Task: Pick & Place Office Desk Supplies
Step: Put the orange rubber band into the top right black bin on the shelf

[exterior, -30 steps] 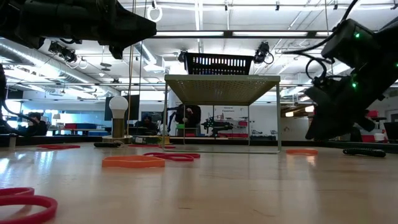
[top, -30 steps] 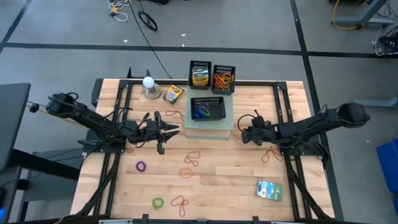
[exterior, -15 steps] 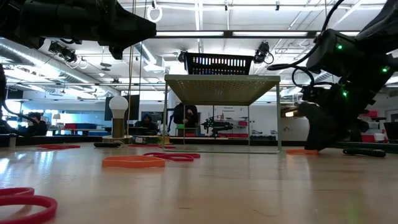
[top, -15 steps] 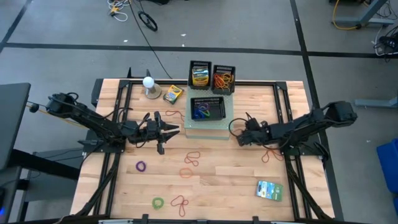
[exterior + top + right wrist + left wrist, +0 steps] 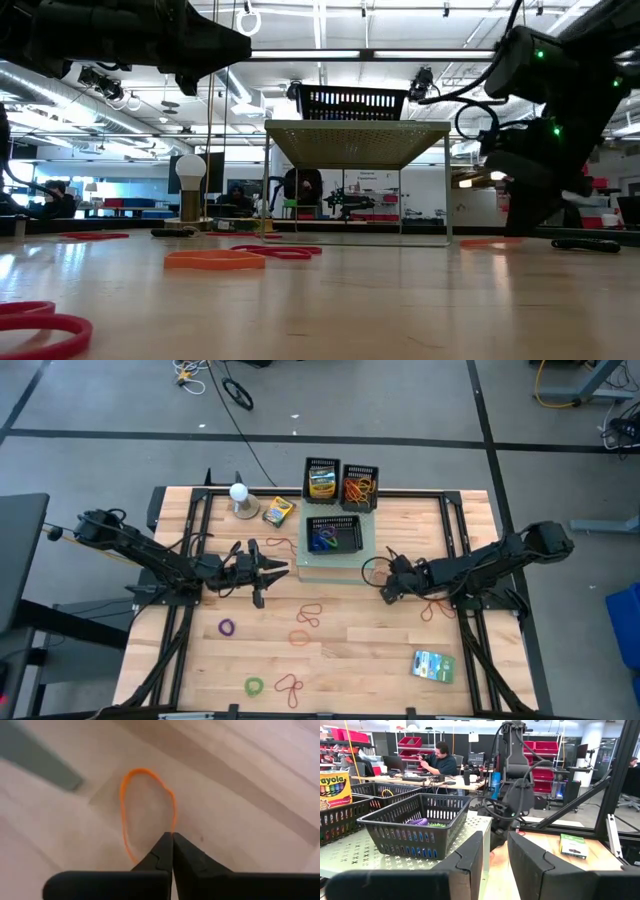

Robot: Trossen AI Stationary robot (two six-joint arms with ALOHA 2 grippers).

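Observation:
An orange rubber band (image 5: 145, 810) lies as an oval loop on the wooden table, to the right of the white stand (image 5: 345, 568). My right gripper (image 5: 172, 837) is down at the table and shut at the band's edge; the low view shows it beside the band (image 5: 490, 242). My left gripper (image 5: 285, 568) hovers left of the stand, its fingers (image 5: 470, 860) a little apart with nothing between them. More bands lie on the table: purple (image 5: 227, 627), green (image 5: 254, 686), red (image 5: 290, 686), orange (image 5: 311, 614). A crayon box (image 5: 278, 511) and a green-blue packet (image 5: 433, 665) rest flat. My right gripper pinches the orange rubber band's rim (image 5: 173, 826) between its two fingertips, at one long side of the loop. The fingers come down at a slant from the table's right. The rest of the band lies flat on the table, slack.
A black basket (image 5: 333, 535) with blue, green and purple bands sits on the white stand. Two black baskets stand at the far edge, one with a crayon box (image 5: 321, 482), one with bands (image 5: 360, 488). A white ball on a round base (image 5: 240, 495) stands far left. Red bands (image 5: 436, 608) lie under my right arm.
My right gripper has gone down to the table and toward its left and near edges, onto the orange band, and has shut there. The band has stayed flat on the table.

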